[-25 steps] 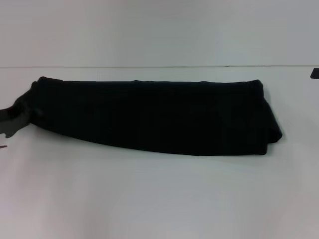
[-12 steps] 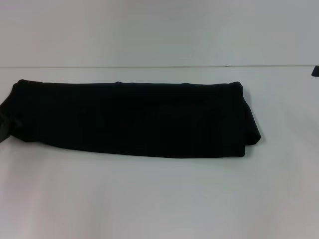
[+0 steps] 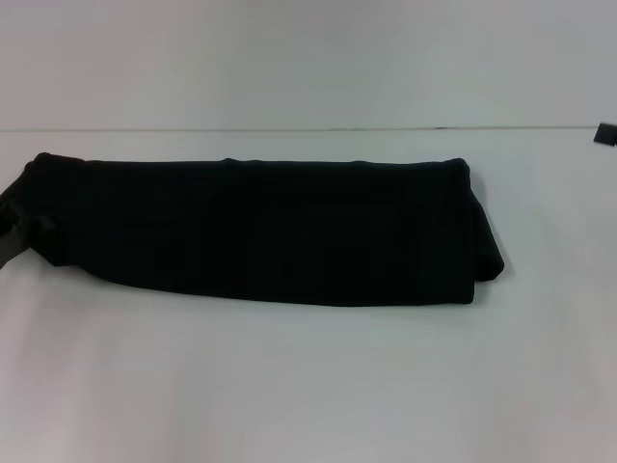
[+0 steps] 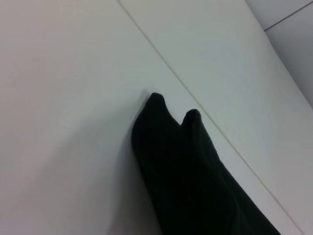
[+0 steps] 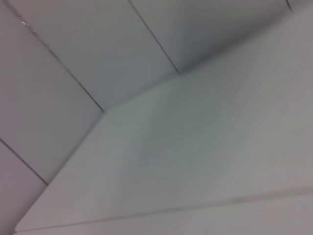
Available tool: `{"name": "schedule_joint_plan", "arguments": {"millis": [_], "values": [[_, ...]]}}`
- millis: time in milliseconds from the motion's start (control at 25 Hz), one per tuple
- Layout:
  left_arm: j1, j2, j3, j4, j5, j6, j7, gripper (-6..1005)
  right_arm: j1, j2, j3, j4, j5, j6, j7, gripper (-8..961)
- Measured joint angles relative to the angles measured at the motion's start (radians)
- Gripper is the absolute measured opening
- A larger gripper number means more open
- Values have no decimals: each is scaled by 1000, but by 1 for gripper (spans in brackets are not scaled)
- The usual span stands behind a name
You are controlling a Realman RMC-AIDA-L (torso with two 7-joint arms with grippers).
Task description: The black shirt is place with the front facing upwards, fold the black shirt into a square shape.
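The left gripper (image 3: pixel 12 241) is cut off at the head view's left edge, touching the end of the black shirt (image 3: pixel 260 231); its grasp cannot be told. Since a second ago the shirt has been dragged leftward, then halted, so repositioning seems finished. It lies as a long band on the surface (image 3: pixel 308 386). Only a sliver of the right gripper (image 3: pixel 606 134) shows.

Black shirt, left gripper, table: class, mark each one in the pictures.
shirt (image 3: pixel 270 231), head view, middle of the folded band.
left gripper (image 3: pixel 12 236), head view, grey part at the shirt's left end.
table (image 3: pixel 308 386), head view, bare surface before the shirt.
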Motion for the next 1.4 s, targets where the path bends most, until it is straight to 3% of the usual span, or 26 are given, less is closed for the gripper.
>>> {"name": "schedule_joint_plan", "arguments": {"millis": [200,280,520,880,1040,1240,1400], "values": [[-4,-3,-1,0,-14,4,38,21,-32,93,64,1,142,44,-338,947],[-5,-8,-1,0,-43,11,73,21,-40,115,67,0,167,52,-380,946],[-8,-15,1,7,-113,59,112,22,-42,119,67,2,177,40,-384,944],[-66,-37,9,143,-118,250,85,24,-38,113,68,8,182,28,-373,945],[-112,-77,65,239,-120,300,85,24,-38,113,65,11,182,28,-372,944],[-171,-139,217,335,-120,290,85,27,-40,114,67,12,182,28,-371,943],[-216,-166,344,339,-122,238,87,29,-42,115,68,13,182,28,-371,942]]}}
